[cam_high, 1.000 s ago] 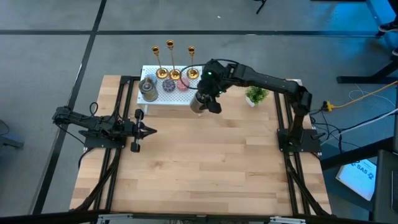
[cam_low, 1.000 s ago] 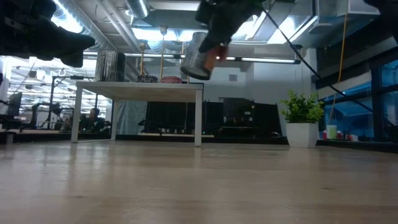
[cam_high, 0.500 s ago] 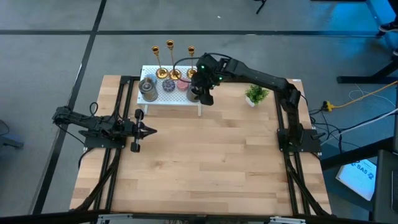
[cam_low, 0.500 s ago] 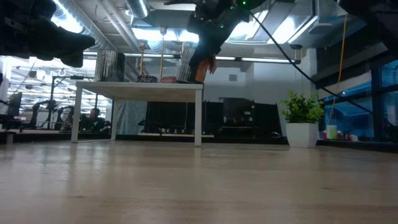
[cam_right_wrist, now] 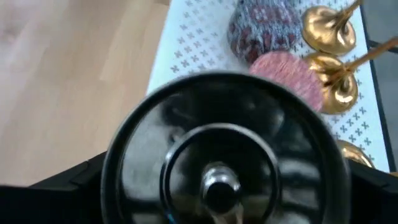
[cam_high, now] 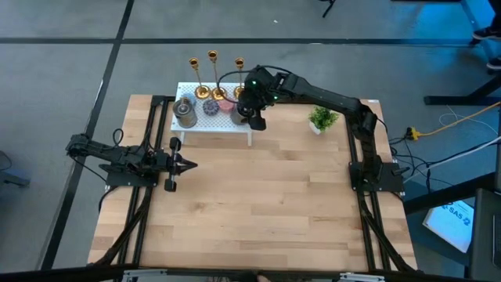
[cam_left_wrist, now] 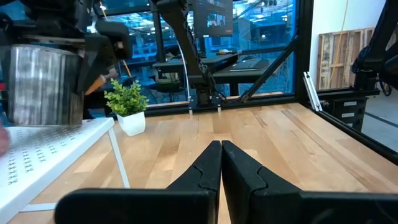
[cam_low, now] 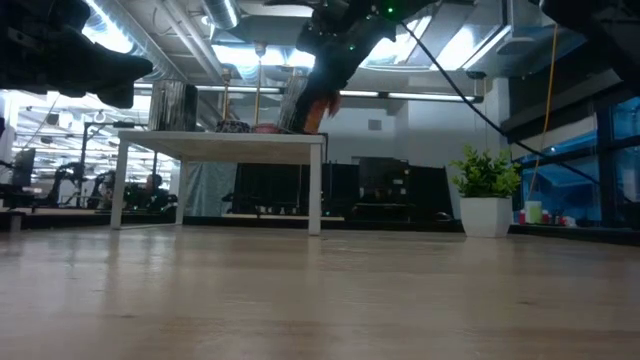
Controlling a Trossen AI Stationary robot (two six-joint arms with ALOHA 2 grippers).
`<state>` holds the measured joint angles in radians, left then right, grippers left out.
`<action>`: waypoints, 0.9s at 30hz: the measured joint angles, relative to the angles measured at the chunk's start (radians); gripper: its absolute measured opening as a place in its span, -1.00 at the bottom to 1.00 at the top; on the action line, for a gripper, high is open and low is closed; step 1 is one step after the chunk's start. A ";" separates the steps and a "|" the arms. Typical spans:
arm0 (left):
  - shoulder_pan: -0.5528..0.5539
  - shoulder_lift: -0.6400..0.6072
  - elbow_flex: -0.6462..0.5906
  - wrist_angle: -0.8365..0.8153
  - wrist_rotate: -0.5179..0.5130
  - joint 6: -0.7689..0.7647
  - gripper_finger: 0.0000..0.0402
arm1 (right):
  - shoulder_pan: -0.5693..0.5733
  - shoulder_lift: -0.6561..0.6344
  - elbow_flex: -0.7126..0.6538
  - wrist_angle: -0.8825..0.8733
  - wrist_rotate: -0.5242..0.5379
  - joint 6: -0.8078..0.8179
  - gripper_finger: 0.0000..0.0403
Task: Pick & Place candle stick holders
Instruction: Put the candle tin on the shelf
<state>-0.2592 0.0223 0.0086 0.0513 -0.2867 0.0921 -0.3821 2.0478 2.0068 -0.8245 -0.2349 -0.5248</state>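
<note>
The three gold candlesticks stand in a row along the far edge of a small white perforated shelf at the far side of the wooden desk. Their round bases sit on the shelf and their thin stems rise upright. None of them is held.

The right pincer hangs over the right end of that shelf, open around a silver tin. From the left wrist view the tin stands upright with its bottom on the shelf top. From the right wrist view, the tin's dark round lid with a knob fills the picture, with a speckled disc and a pink disc beyond it, beside two of the gold bases.

A second tin stands at the left end of the shelf. A small potted plant sits on the desk just right of the shelf.

The left pincer rests at the left side of the desk, well apart from the shelf, its fingers pressed together on nothing.
</note>
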 joint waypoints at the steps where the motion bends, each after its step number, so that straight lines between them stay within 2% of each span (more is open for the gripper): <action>1: 0.000 0.000 0.000 0.000 0.000 0.000 -0.96 | 0.000 0.002 0.000 0.005 0.003 0.000 0.91; 7: 0.000 0.000 0.000 0.000 0.000 0.000 -0.97 | -0.003 0.015 0.000 0.024 0.000 -0.015 0.81; 15: 0.000 0.000 0.000 0.000 0.000 0.000 -0.97 | -0.003 0.015 0.000 0.024 -0.001 0.011 0.92; 27: 0.000 0.000 0.000 0.000 0.000 0.000 -0.96 | -0.003 0.007 -0.001 0.053 -0.001 0.044 0.94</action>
<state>-0.2592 0.0219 0.0082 0.0517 -0.2867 0.0917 -0.3851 2.0552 2.0055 -0.7710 -0.2363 -0.4807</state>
